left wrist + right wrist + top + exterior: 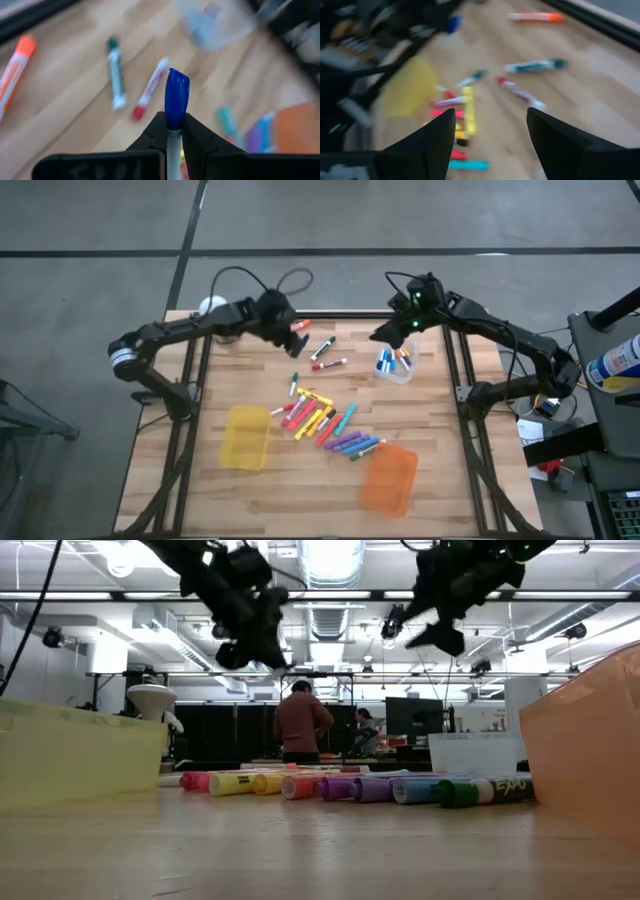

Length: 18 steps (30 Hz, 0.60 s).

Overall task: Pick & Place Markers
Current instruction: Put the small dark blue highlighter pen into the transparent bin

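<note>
My left gripper (293, 340) hangs above the table's far left part, shut on a blue-capped marker (177, 97). Several loose markers (322, 423) lie in a heap on the wooden table's middle. A green one (322, 350) and a red one (331, 364) lie farther back, and an orange one (300, 326) lies near the far edge. A few markers lie in the clear bin (396, 366). My right gripper (490, 125) is open and raised beside that bin, with nothing between its fingers. My left gripper pinches the marker's white barrel (173, 145) just behind the blue cap, between its two fingers (154, 131). The marker lies across the fingers, and its cap end (177, 85) sticks out to the side. It is lifted clear of the table, slanting down.
A yellow bin (245, 437) stands at the near left and an orange bin (390, 478) at the near right. Black rails (190, 395) run along the table's sides. In the low view, people (302, 720) stand in the room beyond the table.
</note>
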Available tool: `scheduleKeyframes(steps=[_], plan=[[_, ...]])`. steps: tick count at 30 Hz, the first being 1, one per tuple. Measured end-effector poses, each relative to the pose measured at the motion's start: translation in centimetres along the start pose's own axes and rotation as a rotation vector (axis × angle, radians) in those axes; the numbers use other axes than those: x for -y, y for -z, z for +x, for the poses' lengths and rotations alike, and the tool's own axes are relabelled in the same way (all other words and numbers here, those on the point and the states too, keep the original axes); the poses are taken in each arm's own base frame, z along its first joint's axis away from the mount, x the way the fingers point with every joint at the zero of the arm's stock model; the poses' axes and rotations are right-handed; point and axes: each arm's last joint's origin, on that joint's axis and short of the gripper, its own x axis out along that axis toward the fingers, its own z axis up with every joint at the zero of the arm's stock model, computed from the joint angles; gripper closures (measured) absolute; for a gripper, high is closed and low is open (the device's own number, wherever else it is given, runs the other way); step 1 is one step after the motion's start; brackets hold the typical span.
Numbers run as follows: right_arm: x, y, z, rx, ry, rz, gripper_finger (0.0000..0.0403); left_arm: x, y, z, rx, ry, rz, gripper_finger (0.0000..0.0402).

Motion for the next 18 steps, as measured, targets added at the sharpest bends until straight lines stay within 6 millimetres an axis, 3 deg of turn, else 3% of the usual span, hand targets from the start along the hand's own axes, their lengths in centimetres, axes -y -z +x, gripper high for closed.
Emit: scheduleKeyframes(steps=[11, 18], plan=[[-5.1, -1.2, 2.4, 0.168, -0.254, -0.083, 0.0170, 3.3, -5.0, -3.2, 0.313, 0.375, -0.077, 0.0374], [-5.5, -1.5, 3.3, 0.234, -0.209, -0.072, 0.0172, 4.1, -5.8, -3.8, 0.391, 0.466, -0.106, 0.0374]])
